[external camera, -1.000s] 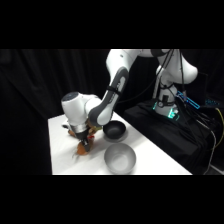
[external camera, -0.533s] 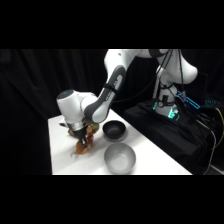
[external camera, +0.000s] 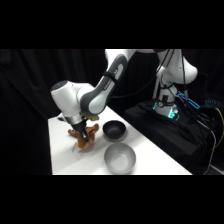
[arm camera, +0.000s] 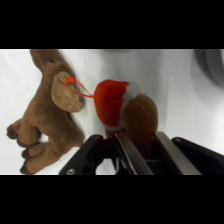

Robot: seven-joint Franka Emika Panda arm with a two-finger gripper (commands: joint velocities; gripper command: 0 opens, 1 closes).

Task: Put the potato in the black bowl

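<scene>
1. In the wrist view the gripper [arm camera: 140, 137] has its two fingers set on either flank of the potato [arm camera: 141, 116], an orange-brown rounded lump. The gap between them is only as wide as the potato, so it looks gripped; whether it is off the table I cannot tell.
2. A red hat with white trim sits on the potato at its 9 o'clock. A thin orange string runs from it to a brown plush animal [arm camera: 47, 112] sprawled farther out at 9 o'clock on the white table [arm camera: 175, 80].
3. In the side view the gripper [external camera: 80, 134] is low over the clutter near the table's left part. The black bowl [external camera: 114, 130] sits at about 3 o'clock from it, near but apart. The larger grey bowl [external camera: 119, 157] lies at about 5 o'clock.
4. Risks, as I judge them:
   - The smooth, rounded potato could slip out if the hold is off-centre or light.
   - The hat or string could snag and drag the plush along during a lift.
   - A low carry could knock the black bowl's rim.
   - The grey bowl is close enough to be mistaken for the target.
</scene>
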